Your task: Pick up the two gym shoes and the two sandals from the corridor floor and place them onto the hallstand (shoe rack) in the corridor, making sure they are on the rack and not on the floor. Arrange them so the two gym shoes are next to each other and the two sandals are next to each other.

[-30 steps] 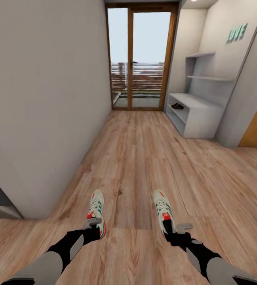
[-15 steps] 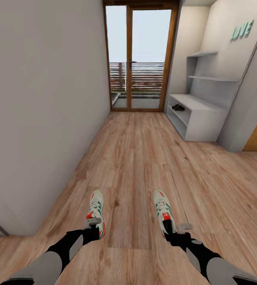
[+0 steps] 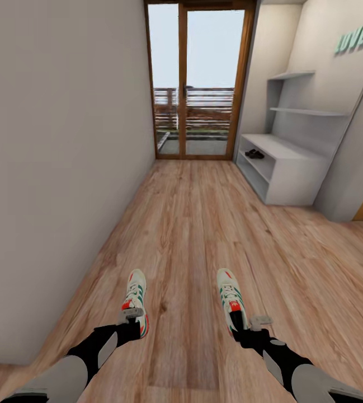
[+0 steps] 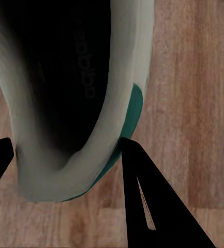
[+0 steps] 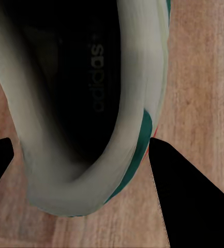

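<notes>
As the corridor view has advanced, a gym shoe is carried clamped in each end effector, left (image 3: 132,317) and right (image 3: 247,323), toward the hallstand (image 3: 284,168) at upper right, where sandals (image 3: 254,153) are already shelved.

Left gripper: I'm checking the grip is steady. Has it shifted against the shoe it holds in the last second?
No. The left gripper stays clamped at the heel of the left gym shoe; only the corridor background has shifted.

Sandals (image 3: 253,153) on hallstand (image 3: 293,179): too small to resolve straps. Left gym shoe (image 4: 75,98) and right gym shoe (image 5: 86,103): toes cut off by wrist-view edges
</notes>
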You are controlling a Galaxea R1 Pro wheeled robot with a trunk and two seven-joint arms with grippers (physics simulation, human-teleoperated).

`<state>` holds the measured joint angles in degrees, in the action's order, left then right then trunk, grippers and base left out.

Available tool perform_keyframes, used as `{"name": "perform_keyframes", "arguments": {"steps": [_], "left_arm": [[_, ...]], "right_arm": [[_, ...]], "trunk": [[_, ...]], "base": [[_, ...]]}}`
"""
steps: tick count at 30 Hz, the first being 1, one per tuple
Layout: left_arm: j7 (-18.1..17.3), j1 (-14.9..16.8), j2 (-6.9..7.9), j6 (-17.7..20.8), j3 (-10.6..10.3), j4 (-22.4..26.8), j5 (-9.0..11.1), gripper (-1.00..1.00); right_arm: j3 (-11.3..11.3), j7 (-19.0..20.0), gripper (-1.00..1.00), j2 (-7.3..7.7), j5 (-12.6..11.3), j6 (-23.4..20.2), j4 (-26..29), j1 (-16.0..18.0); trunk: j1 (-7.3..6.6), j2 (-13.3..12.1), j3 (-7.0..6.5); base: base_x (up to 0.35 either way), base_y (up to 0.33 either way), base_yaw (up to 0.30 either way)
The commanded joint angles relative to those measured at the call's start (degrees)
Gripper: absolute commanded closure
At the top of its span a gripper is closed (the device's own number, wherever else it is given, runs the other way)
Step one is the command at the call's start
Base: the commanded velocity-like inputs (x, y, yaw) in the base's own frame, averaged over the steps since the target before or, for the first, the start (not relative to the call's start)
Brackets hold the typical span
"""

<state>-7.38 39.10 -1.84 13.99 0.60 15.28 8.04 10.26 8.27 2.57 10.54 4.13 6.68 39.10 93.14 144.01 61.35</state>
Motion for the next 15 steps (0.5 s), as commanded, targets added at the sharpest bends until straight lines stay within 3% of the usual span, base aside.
{"name": "perform_keyframes", "arguments": {"steps": [1, 15], "left_arm": [[-0.09, 0.01, 0.0, -0.02, 0.02, 0.01, -0.15, 1.0], [-0.09, 0.01, 0.0, -0.01, 0.01, 0.0, -0.22, 1.0]], "right_arm": [[0.02, -0.1, 1.0, 0.01, -0.08, 0.0, 0.01, 0.01], [0.02, -0.1, 1.0, 0.02, -0.08, 0.0, 0.0, 0.01]], "trunk": [[0.0, -0.01, -0.01], [0.0, -0.01, -0.01]], "base": [[0.35, 0.0, 0.0], [0.35, 0.0, 0.0]]}}
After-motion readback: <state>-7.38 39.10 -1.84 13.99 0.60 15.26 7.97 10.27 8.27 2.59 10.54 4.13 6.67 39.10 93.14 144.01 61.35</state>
